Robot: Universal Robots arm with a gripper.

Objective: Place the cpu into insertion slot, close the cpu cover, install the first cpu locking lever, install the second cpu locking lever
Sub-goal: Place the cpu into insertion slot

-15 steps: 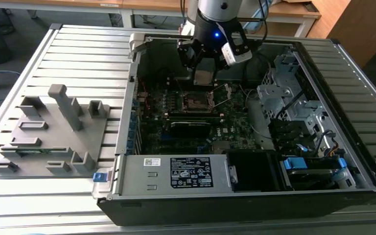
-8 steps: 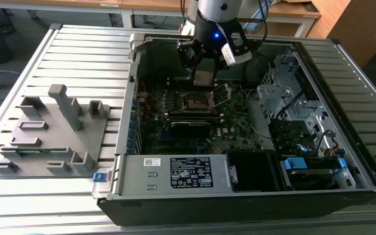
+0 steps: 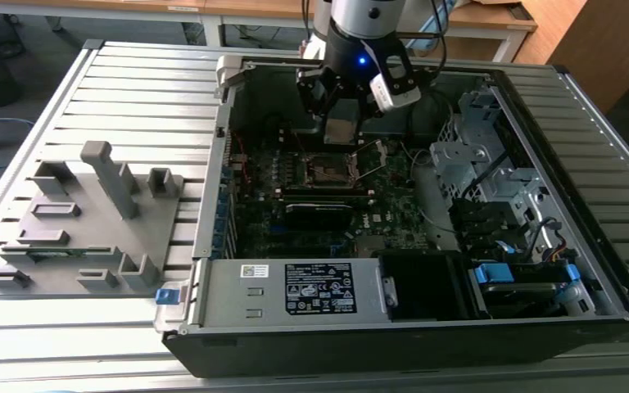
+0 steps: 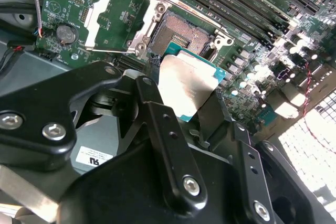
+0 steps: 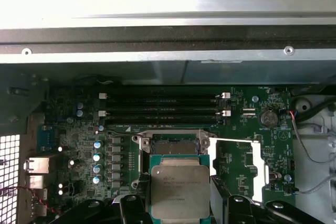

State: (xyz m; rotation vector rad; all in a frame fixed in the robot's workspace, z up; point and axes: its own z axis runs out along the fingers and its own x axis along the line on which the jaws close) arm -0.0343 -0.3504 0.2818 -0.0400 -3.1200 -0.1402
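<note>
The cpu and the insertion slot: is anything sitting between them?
Nothing: in both wrist views the cpu, held in the gripper, hangs over the open insertion slot; the cpu cover is swung aside.

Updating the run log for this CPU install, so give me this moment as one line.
end effector: shut on cpu | cpu: held near slot, not inserted | slot: empty | cover: open

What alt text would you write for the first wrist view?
The gripper holds the cpu by its edges near the uncovered insertion slot on a green motherboard. The cpu cover stands open beside the slot.
</note>
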